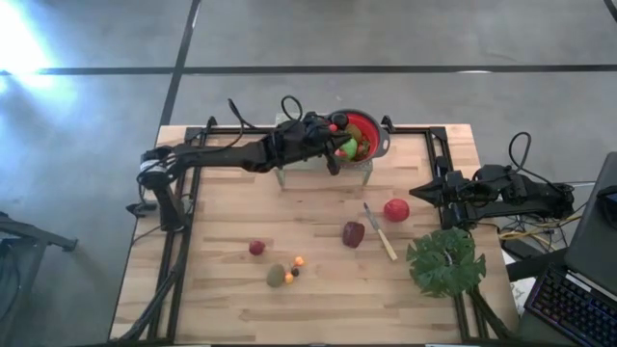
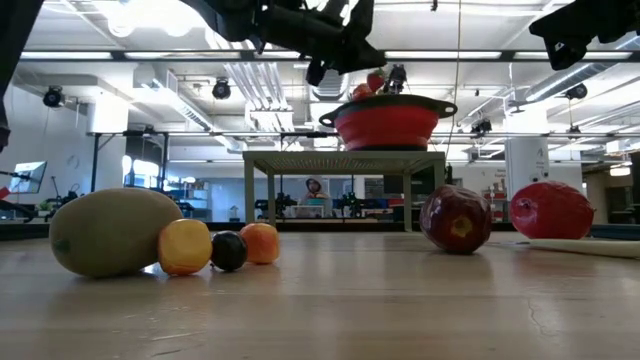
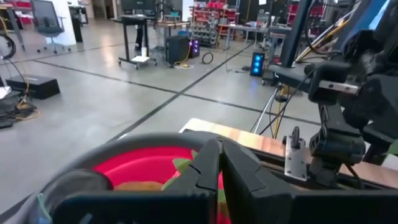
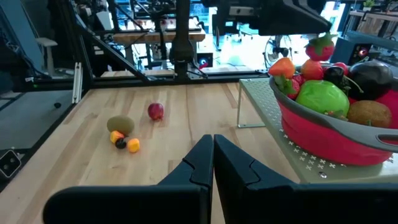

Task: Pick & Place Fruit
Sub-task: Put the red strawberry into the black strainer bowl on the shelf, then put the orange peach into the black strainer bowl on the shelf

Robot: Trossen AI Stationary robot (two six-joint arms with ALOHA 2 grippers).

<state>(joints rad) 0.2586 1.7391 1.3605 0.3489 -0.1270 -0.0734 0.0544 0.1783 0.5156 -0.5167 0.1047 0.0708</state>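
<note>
The fruit sits in two groups. A red bowl (image 1: pixel 364 135) with dark handles stands on a small perforated metal stand (image 4: pixel 273 134) at the far edge of the surface, and it is heaped: a bright green apple (image 4: pixel 322 99), a brown kiwi (image 4: pixel 368 114), a dark maroon fruit (image 4: pixel 373 73), a strawberry (image 4: pixel 319 47) on top and an orange piece (image 4: pixel 283 67) at the rim. The rest lies loose on the surface in front of the bowl. A red apple (image 1: pixel 395 209) and a dark maroon fruit (image 1: pixel 354 233) lie on either side of a slim pale-handled knife (image 1: pixel 380 231). Farther from the bowl a small red fruit (image 1: pixel 256 248) lies alone, and beyond it a greenish-brown kiwi (image 1: pixel 277 276) touches two small orange pieces (image 1: pixel 299 261) and a dark berry (image 1: pixel 294 273).

The left gripper (image 1: pixel 333 152) hangs just over the bowl, its jaws closed on the leaves of the topmost strawberry. The right gripper (image 1: pixel 418 192) waits at the surface's right edge, level with the red apple, its jaws closed and empty.

The surface (image 1: pixel 231 299) is pale butcher-block wood in a black metal frame. A big flat green leaf (image 1: pixel 445 261) lies at its near right corner. Around it is a grey concrete floor (image 1: pixel 87 145) with dark lines, and the room behind is a wide workshop with desks, chairs, ceiling pipes and lamps; a person (image 2: pixel 314 192) sits far off behind the stand.
</note>
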